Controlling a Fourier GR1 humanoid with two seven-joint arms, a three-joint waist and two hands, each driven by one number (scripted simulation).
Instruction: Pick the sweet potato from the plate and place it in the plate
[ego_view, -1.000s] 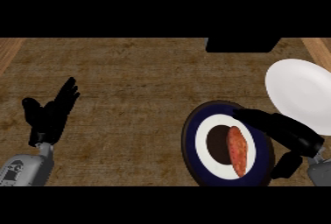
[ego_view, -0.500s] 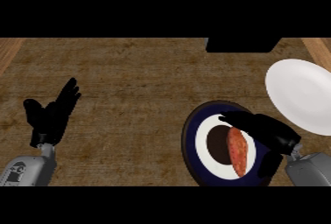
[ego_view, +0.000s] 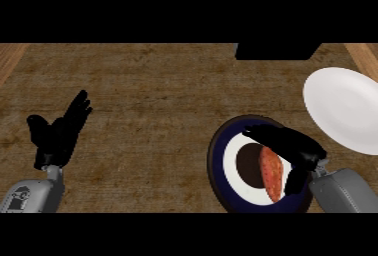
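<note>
Black right hand (ego_view: 291, 145) hung over the dark-rimmed plate (ego_view: 218, 165), fingers extended above the sweet potato (ego_view: 272, 172), contact not discernible. Sweet potato lay on that plate near the tabletop's (ego_view: 162, 100) front right. White plate (ego_view: 343, 107) at right edge. Left hand (ego_view: 59, 132) rested open near left edge.

2 plates: dark-rimmed plate (ego_view: 218, 165), white plate (ego_view: 343, 107); 1 sweet potato (ego_view: 271, 172); 2 hands: left hand (ego_view: 57, 132), right hand (ego_view: 291, 147).

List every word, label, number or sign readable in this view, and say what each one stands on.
None: no readable text shows.
The dark-rimmed plate, sweet potato and white plate carry no writing.
The small dark mark on the left forearm is too blurred to read.
</note>
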